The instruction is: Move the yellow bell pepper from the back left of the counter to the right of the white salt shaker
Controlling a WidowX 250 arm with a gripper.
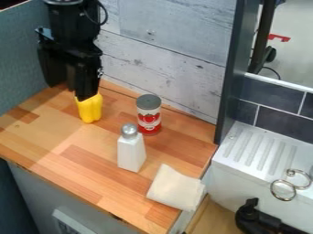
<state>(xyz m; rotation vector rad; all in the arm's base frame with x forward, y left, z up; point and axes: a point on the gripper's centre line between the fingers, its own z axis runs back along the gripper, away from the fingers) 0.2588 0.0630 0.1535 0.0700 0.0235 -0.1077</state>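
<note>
My black gripper (86, 91) hangs down at the upper left, over the wooden counter's back left part. Right beneath it is a yellow object (90, 109) with a ribbed, lobed lower end; its top is hidden by the gripper, and I cannot tell if it is held. To the right, a red and white can (149, 119) with a grey lid stands upright. In front of the can is a white four-sided shaker (131, 153) with a silver cap, also upright. A folded cream cloth (175, 188) lies at the counter's front right corner.
The wooden counter (43, 141) meets a whitewashed plank wall (165, 68) behind and a teal panel (21, 55) at left. A dark upright post (229, 77) rises at its right. Beyond are a white ridged sink unit (254, 153), metal rings (283, 189) and a black faucet-like part (247, 217).
</note>
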